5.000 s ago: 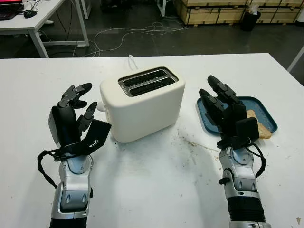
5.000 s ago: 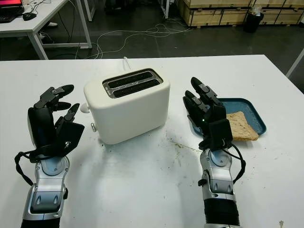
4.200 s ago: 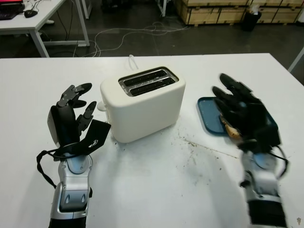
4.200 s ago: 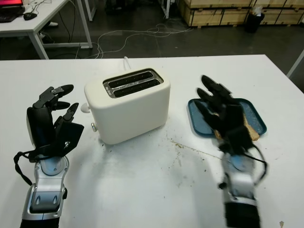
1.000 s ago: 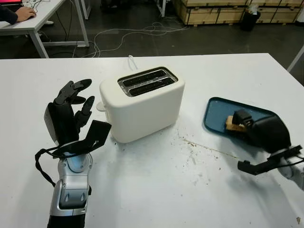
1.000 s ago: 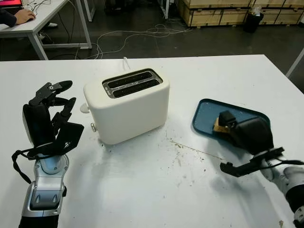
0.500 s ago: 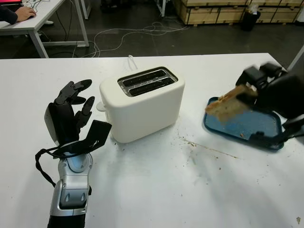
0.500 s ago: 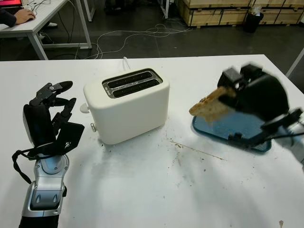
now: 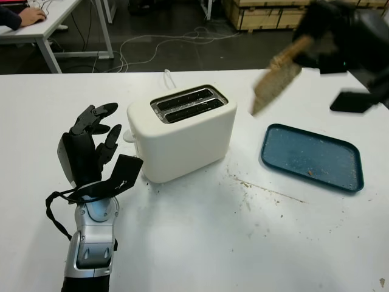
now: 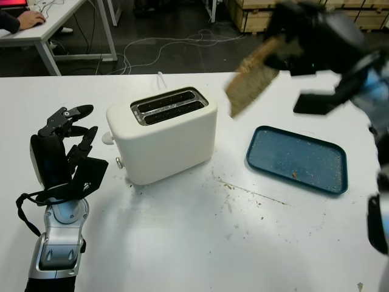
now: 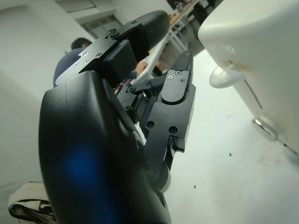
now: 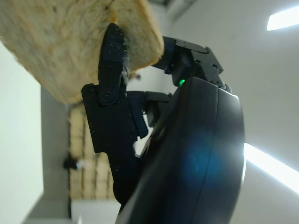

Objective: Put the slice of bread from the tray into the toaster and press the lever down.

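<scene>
— Where is the slice of bread (image 9: pixel 276 83)?

— Up in the air, clamped in the right robot hand (image 9: pixel 331 33). It hangs tilted, its lower end pointing down and left, between the toaster (image 9: pixel 182 132) and the tray (image 9: pixel 312 157), above the far part of the worktop (image 9: pixel 206 237). In the right wrist view a black finger (image 12: pixel 111 70) presses across the crumb face of the slice.

— And the toaster itself?

— A cream two-slot one, standing left of centre on the white worktop, its two slots (image 9: pixel 189 104) facing up. A round knob (image 10: pixel 109 139) juts from its left end, and a white cord (image 9: pixel 167 77) runs off behind it toward the far edge.

— The tray?

— Blue, flat on the worktop to the right of the toaster, well apart from it — just crumbs on it. More crumbs lie scattered on the worktop between the two.

— The other hand?

— The left robot hand (image 9: pixel 91 143) is raised near the left of the toaster, open, holding nothing.
</scene>
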